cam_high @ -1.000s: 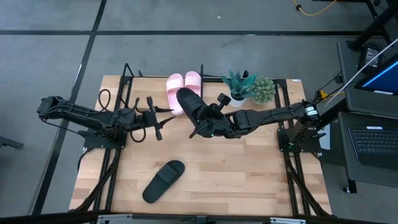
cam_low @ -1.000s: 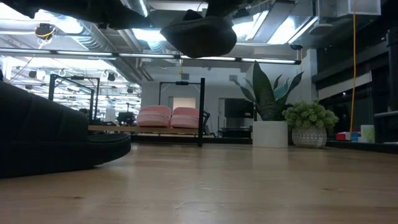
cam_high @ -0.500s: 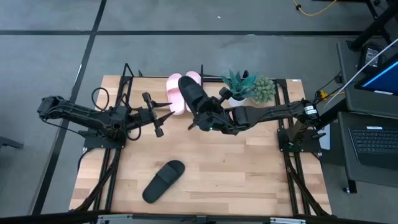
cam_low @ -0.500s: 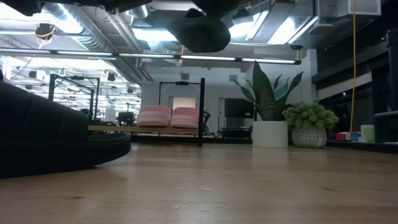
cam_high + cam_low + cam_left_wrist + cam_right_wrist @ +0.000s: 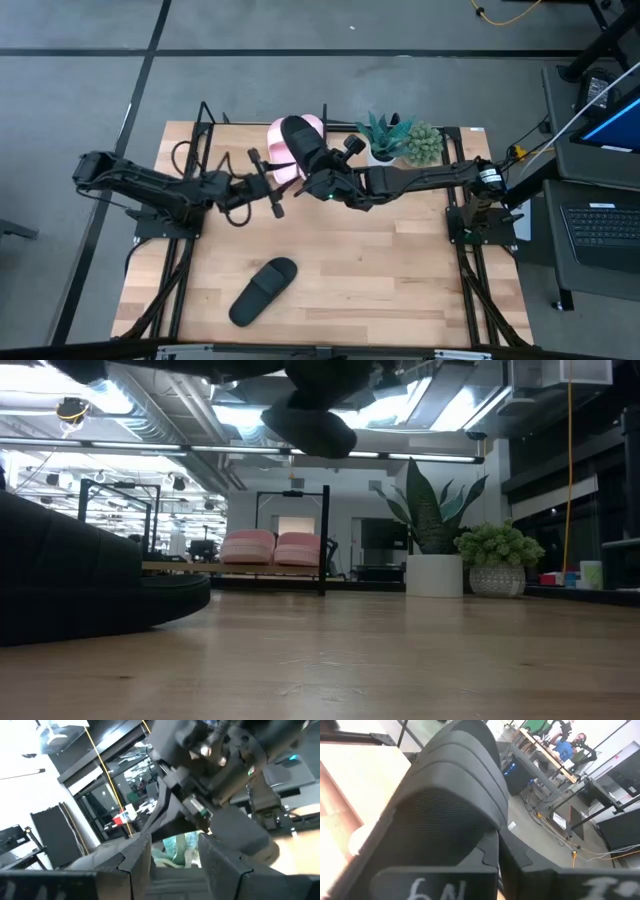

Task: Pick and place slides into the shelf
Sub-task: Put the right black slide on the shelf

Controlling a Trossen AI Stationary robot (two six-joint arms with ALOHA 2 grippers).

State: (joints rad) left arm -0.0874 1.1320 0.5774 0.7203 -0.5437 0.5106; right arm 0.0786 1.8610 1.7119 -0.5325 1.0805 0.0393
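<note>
Right gripper (image 5: pixel 318 183): clamped on a black slide (image 5: pixel 301 145), carried high at upper centre of the overhead frame, over the pink pair.
Shelf (image 5: pixel 215 125): along the table's far edge, upper centre; pink slides (image 5: pixel 274 547) parked side by side inside, leaving room beside them.
Second black slide (image 5: pixel 263 290): flat on the table (image 5: pixel 400 270), lower left of centre, awaiting pickup.
Left gripper (image 5: pixel 265 184): fingers apart, empty, poised just left of the carried slide, possibly to steady it.
Plants (image 5: pixel 400 140): upper right, beside the shelf.
</note>
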